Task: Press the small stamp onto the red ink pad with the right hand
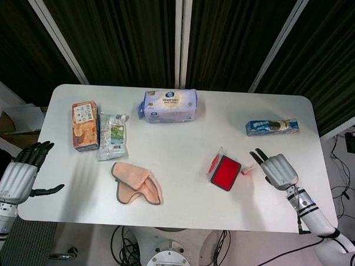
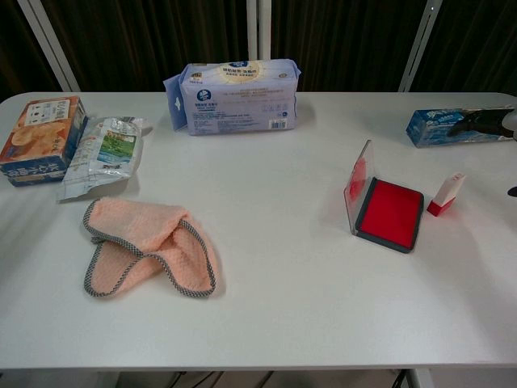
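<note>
The red ink pad (image 1: 225,172) (image 2: 390,213) lies open on the white table, its clear lid standing up on its left side. The small stamp (image 1: 247,168) (image 2: 447,194), white with a red base, stands just right of the pad. My right hand (image 1: 276,169) hovers over the table a little right of the stamp, fingers spread and holding nothing; its dark fingertips (image 2: 485,121) enter the chest view at the right edge. My left hand (image 1: 19,172) hangs off the table's left edge, fingers apart and empty.
A blue tissue pack (image 1: 169,105) lies at the back centre. An orange snack box (image 1: 85,125) and a foil packet (image 1: 112,136) sit at the left. A peach cloth (image 1: 136,183) lies front left. A blue biscuit pack (image 1: 271,126) lies back right.
</note>
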Available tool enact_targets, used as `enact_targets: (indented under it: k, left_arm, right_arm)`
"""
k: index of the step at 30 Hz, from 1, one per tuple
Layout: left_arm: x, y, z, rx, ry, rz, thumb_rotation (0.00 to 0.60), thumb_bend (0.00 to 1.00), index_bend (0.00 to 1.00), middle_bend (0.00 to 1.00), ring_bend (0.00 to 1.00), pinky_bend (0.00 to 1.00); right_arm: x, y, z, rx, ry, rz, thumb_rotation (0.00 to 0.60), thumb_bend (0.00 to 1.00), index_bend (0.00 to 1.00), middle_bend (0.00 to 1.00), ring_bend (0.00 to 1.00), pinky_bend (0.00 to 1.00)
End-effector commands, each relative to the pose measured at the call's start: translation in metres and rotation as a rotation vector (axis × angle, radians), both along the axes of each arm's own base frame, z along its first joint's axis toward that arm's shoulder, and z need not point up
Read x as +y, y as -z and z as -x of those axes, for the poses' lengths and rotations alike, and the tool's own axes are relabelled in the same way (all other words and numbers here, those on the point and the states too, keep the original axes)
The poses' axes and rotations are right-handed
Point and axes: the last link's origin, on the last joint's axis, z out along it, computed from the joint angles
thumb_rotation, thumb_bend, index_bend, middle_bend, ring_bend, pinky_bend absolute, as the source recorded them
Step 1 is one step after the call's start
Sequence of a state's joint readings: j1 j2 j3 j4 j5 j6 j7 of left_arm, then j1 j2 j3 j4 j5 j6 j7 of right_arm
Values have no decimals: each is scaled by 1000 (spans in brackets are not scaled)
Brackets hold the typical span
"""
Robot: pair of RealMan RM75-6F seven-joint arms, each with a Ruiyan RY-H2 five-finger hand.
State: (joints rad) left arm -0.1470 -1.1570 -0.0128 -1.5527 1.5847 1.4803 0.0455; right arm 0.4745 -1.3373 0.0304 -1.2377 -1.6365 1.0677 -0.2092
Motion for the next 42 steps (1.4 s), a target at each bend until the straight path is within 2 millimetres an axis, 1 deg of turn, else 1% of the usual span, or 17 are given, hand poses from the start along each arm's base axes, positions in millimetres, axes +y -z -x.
enact_targets:
  k: [1,5,8,11,21,31,42]
  left_arm:
    - [0,0,0,1,-1,1,352,23,11,77,77,172]
    - [2,0,0,1,-1,3,356,24,11,77,77,172]
    - [2,0,0,2,-3,5,385,28,11,77,77,172]
    - [3,0,0,6,-9,9,395,29,11,77,77,172]
    - [3,0,0,1,-9,13,395,30,11,77,77,172]
    - [2,-1,2,-4,-13,10,395,29,11,77,77,172]
    - [3,-2,3,-3,-12,10,395,28,11,77,77,172]
  right_arm:
    - [-3,6,0,-3,0,-12,600,92,213,194,723,990]
    - [-8,14,2,-4,5,-28,600,95,227,203,723,990]
    - [-12,18,1,-34,11,-34,600,114,253,206,726,990]
    - [-14,21,1,-48,9,-41,600,126,292,216,733,990]
    - [-18,36,0,-108,9,-41,600,156,354,287,732,990]
    - [-20,44,-1,-134,3,-41,600,183,424,368,733,990]
    - [-22,49,-1,-149,5,-41,600,218,471,403,741,990]
